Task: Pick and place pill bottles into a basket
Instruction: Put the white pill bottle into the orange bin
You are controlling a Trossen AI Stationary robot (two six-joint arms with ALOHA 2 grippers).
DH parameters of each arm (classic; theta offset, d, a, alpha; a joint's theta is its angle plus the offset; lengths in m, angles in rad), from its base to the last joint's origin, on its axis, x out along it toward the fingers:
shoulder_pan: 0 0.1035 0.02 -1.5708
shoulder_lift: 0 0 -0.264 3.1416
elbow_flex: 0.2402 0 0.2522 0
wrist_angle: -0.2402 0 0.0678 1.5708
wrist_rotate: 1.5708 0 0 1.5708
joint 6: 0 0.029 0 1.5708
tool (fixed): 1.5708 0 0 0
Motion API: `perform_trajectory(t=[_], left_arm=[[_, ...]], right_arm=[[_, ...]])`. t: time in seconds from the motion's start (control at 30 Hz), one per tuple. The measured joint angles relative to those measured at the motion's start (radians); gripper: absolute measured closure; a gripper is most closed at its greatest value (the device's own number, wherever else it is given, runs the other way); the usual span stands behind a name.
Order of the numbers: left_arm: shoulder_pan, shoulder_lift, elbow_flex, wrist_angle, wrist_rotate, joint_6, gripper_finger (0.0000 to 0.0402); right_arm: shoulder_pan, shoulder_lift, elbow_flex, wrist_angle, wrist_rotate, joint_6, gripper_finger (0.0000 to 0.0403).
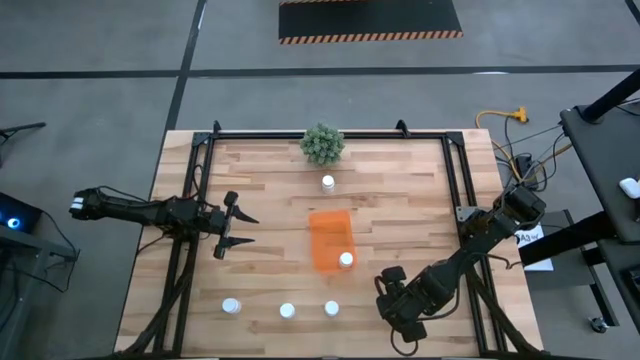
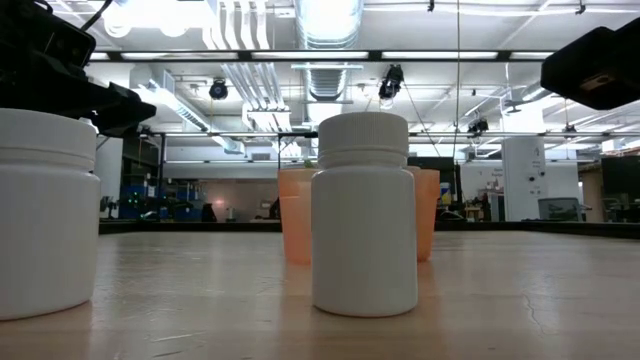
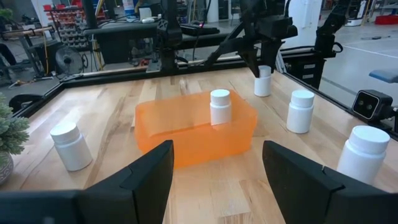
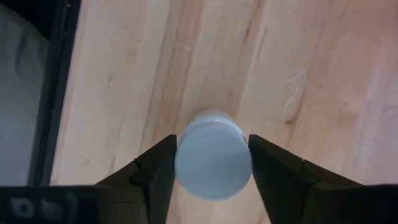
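The orange basket (image 1: 328,232) stands mid-table with one white pill bottle (image 1: 346,260) in its near right corner. Another bottle (image 1: 328,182) stands by the green plant. Three bottles (image 1: 231,306) (image 1: 287,311) (image 1: 331,308) stand in a row near the front edge. My right gripper (image 1: 400,300) is at the front right, pointing down, shut on a sixth bottle (image 4: 213,163), which the arm hides in the high view. My left gripper (image 1: 235,228) hangs open and empty left of the basket (image 3: 193,127), facing it. My right gripper pinches the bottle's white cap (image 4: 213,149) between its two fingers (image 4: 155,171), one on each side of the round cap. The fingers come from above, pointing down. The bottle is upright. I cannot tell whether its base is on the wood or just above it.
A green bushy plant (image 1: 322,144) stands at the far edge. A black frame (image 1: 330,134) runs along the far, left and right sides of the table. In the low view two of the front bottles (image 2: 365,215) (image 2: 45,210) stand before the basket (image 2: 297,215).
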Motion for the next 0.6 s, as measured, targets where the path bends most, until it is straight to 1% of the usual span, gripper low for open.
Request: perform_trajectory(t=[0.1, 0.37, 0.6], left_arm=[[0.000, 0.000, 0.000, 0.000, 0.000, 0.000, 0.0173], [0.000, 0.000, 0.000, 0.000, 0.000, 0.000, 0.0173], [0.000, 0.000, 0.000, 0.000, 0.000, 0.000, 0.0173]], right_arm=[[0.000, 0.000, 0.001, 0.002, -0.005, 0.000, 0.0256], [-0.002, 0.000, 0.008, -0.011, -0.027, -0.005, 0.0257], [-0.027, 0.000, 0.066, -0.118, -0.026, -0.026, 0.0257]])
